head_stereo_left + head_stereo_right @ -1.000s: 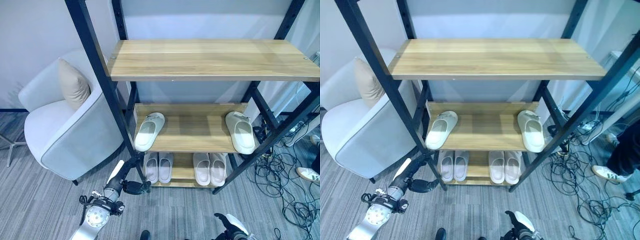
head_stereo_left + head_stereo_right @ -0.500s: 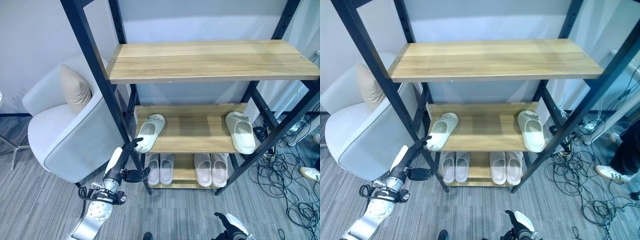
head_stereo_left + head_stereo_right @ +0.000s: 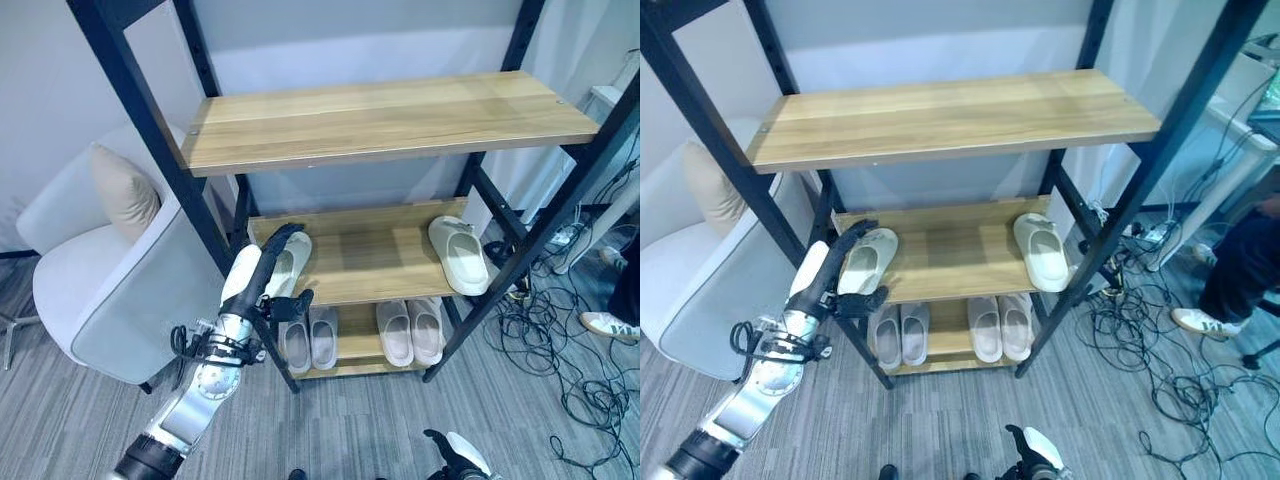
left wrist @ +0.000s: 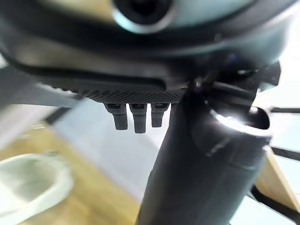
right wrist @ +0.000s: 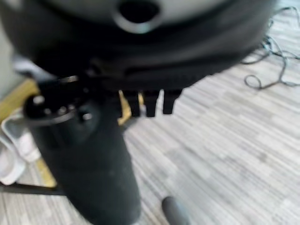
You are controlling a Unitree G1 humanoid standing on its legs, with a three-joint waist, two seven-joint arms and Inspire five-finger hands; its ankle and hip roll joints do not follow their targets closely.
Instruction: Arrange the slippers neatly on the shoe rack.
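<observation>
The wooden shoe rack's middle shelf carries two off-white slippers far apart. The left slipper lies at the shelf's left end, the right slipper at its right end. My left hand is raised at the shelf's front left corner, open. Its straight fingers reach over the left slipper's near side and its thumb sticks out below the shelf edge. The left wrist view shows that slipper just past the fingers. My right hand hangs low over the floor, fingers relaxed. Two slipper pairs sit on the bottom shelf.
The rack's slanted black post stands right beside my left arm. A bare top shelf overhangs the middle one. A grey armchair with a beige cushion is at the left. Cables and a person's shoe lie at the right.
My left hand has risen from beside the bottom shelf to the middle shelf's front left corner, with its fingers now at the left slipper. The camera has shifted. The slippers have not moved.
</observation>
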